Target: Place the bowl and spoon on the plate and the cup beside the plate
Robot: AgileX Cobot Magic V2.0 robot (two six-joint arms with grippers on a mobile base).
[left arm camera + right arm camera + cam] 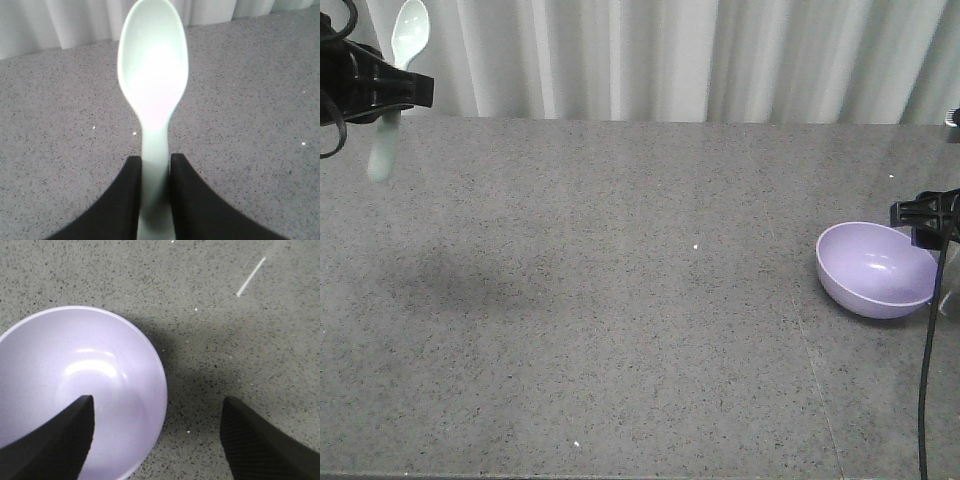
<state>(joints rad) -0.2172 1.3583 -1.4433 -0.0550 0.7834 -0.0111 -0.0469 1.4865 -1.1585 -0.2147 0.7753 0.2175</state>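
**A:** Front view first. Left side?

**B:** Seeing left claw point(395, 92) at top left, well above the counter point(620, 320), clamped on the spoon point(408, 35). Holding it upright: scoop end up against the curtain point(670, 60), handle hanging blurred below the claw.

**A:** Right side?

**B:** Seeing right claw point(928, 212) at the right edge, just behind the bowl point(875, 268). Can't read the jaw gap from here. Finding the bowl near the counter's right side, tilted, inside showing. Resting or lifted: can't tell. Also noting a black cable point(924, 380) dropping down the right edge.

**A:** Left wrist view?

**B:** Confirms the grip. Showing two dark fingers point(120, 200) pinching the handle from both sides. Scoop pointing away, hollow face toward the lens, with counter and curtain behind.

**A:** Right wrist view?

**B:** Showing the right claw spread wide, gripping nothing. Placing one finger over the bowl's inside and the other over bare counter, with the bowl rim between them. Contact with the bowl: can't tell. Noting a shadow on the counter beside the bowl, plus a short white streak point(251, 276) farther out.
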